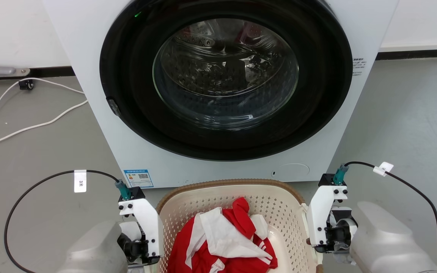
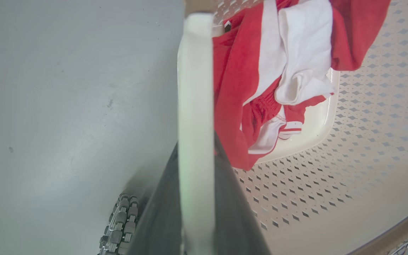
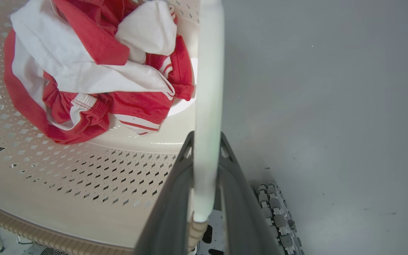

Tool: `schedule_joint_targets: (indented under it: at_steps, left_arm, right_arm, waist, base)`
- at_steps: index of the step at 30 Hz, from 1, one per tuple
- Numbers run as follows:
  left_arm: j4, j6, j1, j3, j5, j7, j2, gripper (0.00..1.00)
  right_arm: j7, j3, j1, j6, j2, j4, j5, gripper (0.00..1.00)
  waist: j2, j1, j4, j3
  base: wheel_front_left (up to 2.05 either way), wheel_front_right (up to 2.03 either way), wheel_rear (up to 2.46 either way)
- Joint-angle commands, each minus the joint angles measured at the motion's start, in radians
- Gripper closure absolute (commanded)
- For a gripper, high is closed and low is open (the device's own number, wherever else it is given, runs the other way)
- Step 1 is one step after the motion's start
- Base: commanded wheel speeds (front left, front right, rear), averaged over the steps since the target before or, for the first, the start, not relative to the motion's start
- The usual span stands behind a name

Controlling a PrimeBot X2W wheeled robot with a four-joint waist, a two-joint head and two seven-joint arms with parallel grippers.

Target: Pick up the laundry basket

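Head view, basket: the laundry basket point(image 1: 275, 206) sits low centre, just in front of the washing machine point(image 1: 89, 76); its brown rim overlaps the machine's lower edge; whether it rests on the floor point(image 1: 404, 121) cannot be told
Head view, contents: a red-and-white garment point(image 1: 222, 239) lies bunched in the bottom
Head view, arms: the left wrist mount point(image 1: 142, 222) is close against the basket's left side and the right wrist mount point(image 1: 323, 216) against its right; the fingers are hidden below them
Head view, surroundings: the machine's round glass door faces the camera; a white cable point(image 1: 32, 125) loops over the floor to the left
Left wrist view, grip: the left gripper point(image 2: 196, 147) straddles the white left handle point(image 2: 195, 81); one dark finger lies on each side, both pressed to the bar, so it is clamped on it
Left wrist view, around: the garment lies right of the handle on the perforated bottom; bare grey floor is to the left; a roller wheel point(image 2: 119, 226) is at the bottom edge
Right wrist view, grip: the right gripper point(image 3: 207, 138) straddles the white right handle point(image 3: 208, 81); both fingers are tight on the bar, pinching it
Right wrist view, around: the garment lies left of the handle inside the basket; grey floor is to the right; a second roller wheel point(image 3: 275, 212) is low beside the fingers
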Motion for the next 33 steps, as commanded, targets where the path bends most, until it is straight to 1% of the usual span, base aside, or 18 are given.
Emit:
schedule_joint_targets:
  at_steps: [1,33]
  left_arm:
    - [-0.020,-0.016,0.003,0.000,-0.011,-0.005,-0.037,1.00]
    - [-0.026,-0.016,0.010,-0.022,-0.033,-0.017,-0.033,1.00]
  right_arm:
    - [-0.001,-0.001,0.008,0.012,0.036,-0.013,0.001,1.00]
    - [0.003,-0.016,0.019,0.012,0.036,-0.013,0.001,1.00]
  waist:
    - [0.0000,0.0000,0.000,-0.001]
    - [0.0000,0.0000,0.003,-0.002]
  base:
    - [0.00,0.00,0.00]
    - [0.00,0.00,0.00]
